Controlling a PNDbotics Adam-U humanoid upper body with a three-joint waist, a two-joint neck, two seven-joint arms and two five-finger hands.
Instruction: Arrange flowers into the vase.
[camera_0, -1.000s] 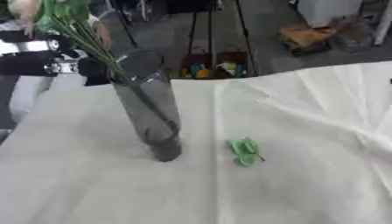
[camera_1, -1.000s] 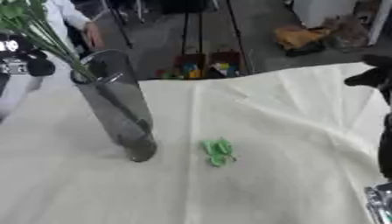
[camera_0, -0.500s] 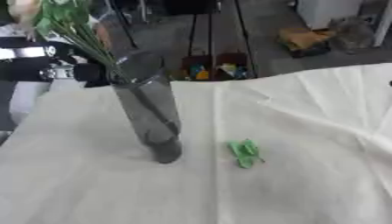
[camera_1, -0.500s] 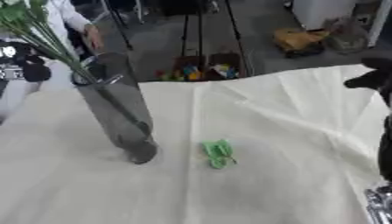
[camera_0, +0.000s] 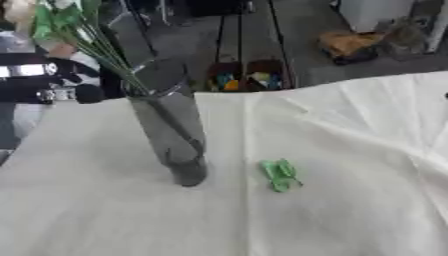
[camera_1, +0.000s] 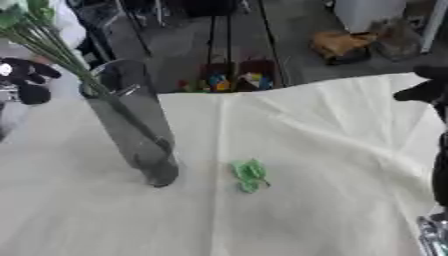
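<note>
A tall smoky glass vase stands upright on the white cloth at centre left. Green flower stems rise out of its mouth and lean up to the left, with leaves near the top corner. My left hand, black, hovers just left of the vase rim. It is apart from the stems, open, and holds nothing. A small green leafy scrap lies on the cloth right of the vase base. My right hand hangs open at the right edge, far from the vase.
The white cloth has raised creases on the right side. Beyond the table's far edge the floor holds a dark crate with coloured items, stand legs and a brown box.
The whole picture has shifted slightly downward, so the camera moved. The stems stay in the vase, and the left hand stays beside it, barely lower.
</note>
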